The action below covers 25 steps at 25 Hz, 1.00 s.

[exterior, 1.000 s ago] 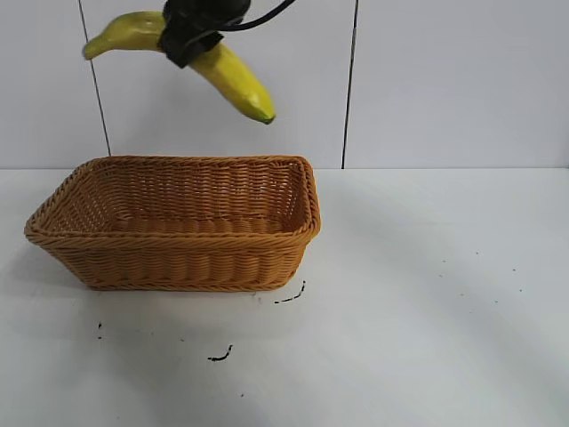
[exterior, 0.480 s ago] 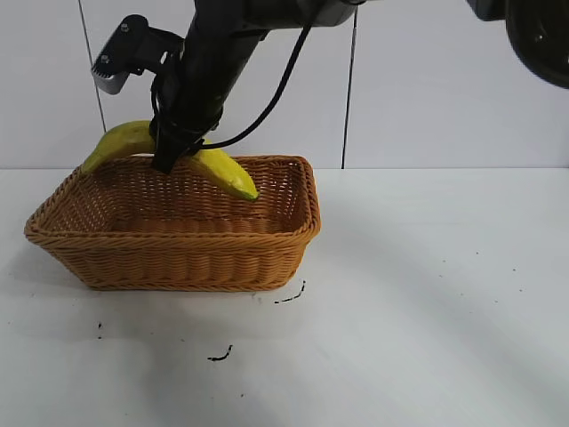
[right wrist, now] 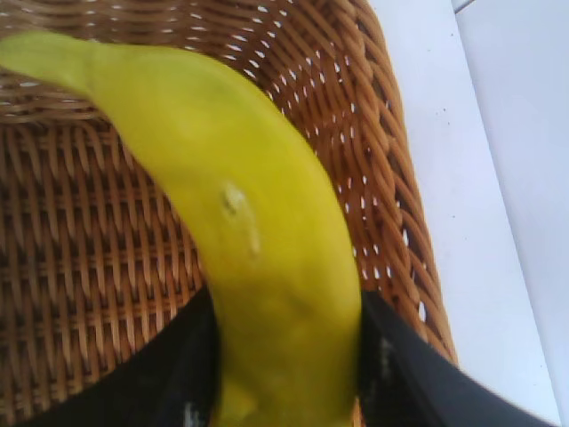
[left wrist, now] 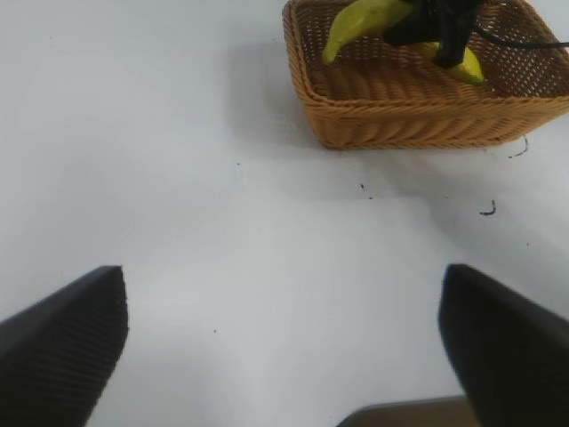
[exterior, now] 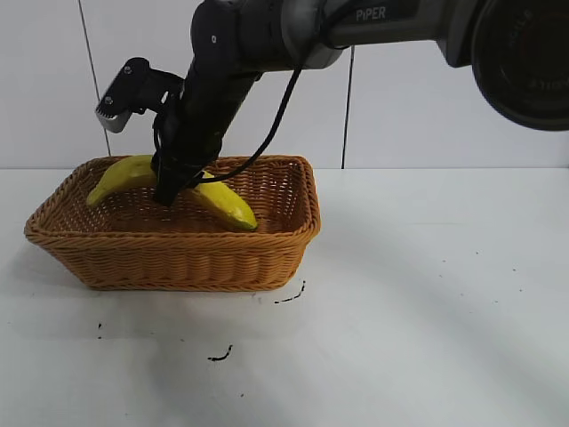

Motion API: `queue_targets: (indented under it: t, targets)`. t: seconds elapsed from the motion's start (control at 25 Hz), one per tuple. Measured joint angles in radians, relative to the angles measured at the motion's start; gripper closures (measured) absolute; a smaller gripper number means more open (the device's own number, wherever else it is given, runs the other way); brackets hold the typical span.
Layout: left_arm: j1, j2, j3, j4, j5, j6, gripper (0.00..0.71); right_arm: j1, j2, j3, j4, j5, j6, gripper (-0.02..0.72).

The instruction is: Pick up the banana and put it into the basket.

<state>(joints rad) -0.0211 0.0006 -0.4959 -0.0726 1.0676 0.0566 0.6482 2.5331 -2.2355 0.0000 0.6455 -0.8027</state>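
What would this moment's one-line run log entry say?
right gripper: shut on banana, inside basket, not released | left gripper: open, parked over bare table | task: unfinished

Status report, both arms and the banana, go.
Right gripper shut on banana, down inside basket. Banana not released. Left gripper open, parked over bare table. Nothing in the way.

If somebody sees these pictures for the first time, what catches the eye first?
The long curved yellow banana, clamped in the right arm's black tool, hangs inside the tan rectangular woven wicker basket at the white table's left. The left arm's tool idles open, apart from it.
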Motion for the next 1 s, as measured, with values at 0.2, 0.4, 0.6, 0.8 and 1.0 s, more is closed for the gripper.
queue_targets:
  t: [0.2, 0.4, 0.6, 0.8, 1.0]
  targets:
    - [0.0, 0.0, 0.0, 0.0, 0.0, 0.0, 0.02, 0.0, 0.0, 0.0, 0.007, -0.007, 0.02, 0.06]
    - [0.0, 0.0, 0.0, 0.0, 0.0, 0.0, 0.02, 0.0, -0.046, 0.0, 0.006, 0.01, 0.167, 0.013]
    - [0.0, 0.0, 0.0, 0.0, 0.0, 0.0, 0.02, -0.01, -0.157, -0.003, -0.049, 0.093, 0.525, 0.012]
    - [0.0, 0.0, 0.0, 0.0, 0.0, 0.0, 0.02, -0.096, -0.234, -0.007, -0.077, 0.256, 0.754, 0.012]
    - [0.0, 0.0, 0.0, 0.0, 0.0, 0.0, 0.02, -0.272, -0.235, -0.007, -0.078, 0.381, 0.803, 0.012]
